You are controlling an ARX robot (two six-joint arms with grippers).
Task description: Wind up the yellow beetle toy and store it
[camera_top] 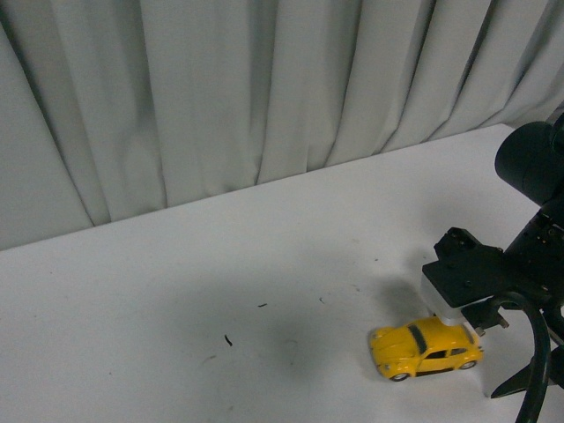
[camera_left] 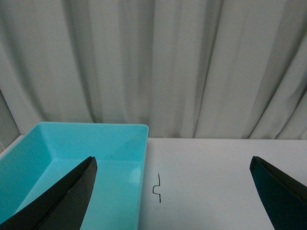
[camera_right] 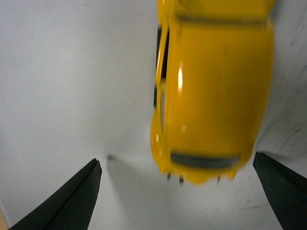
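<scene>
The yellow beetle toy [camera_top: 425, 349] stands on its wheels on the white table [camera_top: 220, 291] at the front right. In the right wrist view the toy [camera_right: 213, 86] fills the area just ahead of my right gripper [camera_right: 178, 165], which is open, its dark fingers [camera_right: 72, 201] wide apart and not touching the toy. In the front view the right arm's black wrist [camera_top: 476, 273] hangs just above and behind the toy. My left gripper [camera_left: 172, 165] is open and empty, seen only in the left wrist view.
A turquoise plastic bin [camera_left: 110, 143] sits on the table in front of the left gripper, beside a small black squiggle mark [camera_left: 157, 188]. Grey curtains [camera_top: 264, 88] hang behind the table. Small dark marks [camera_top: 227, 339] dot the tabletop.
</scene>
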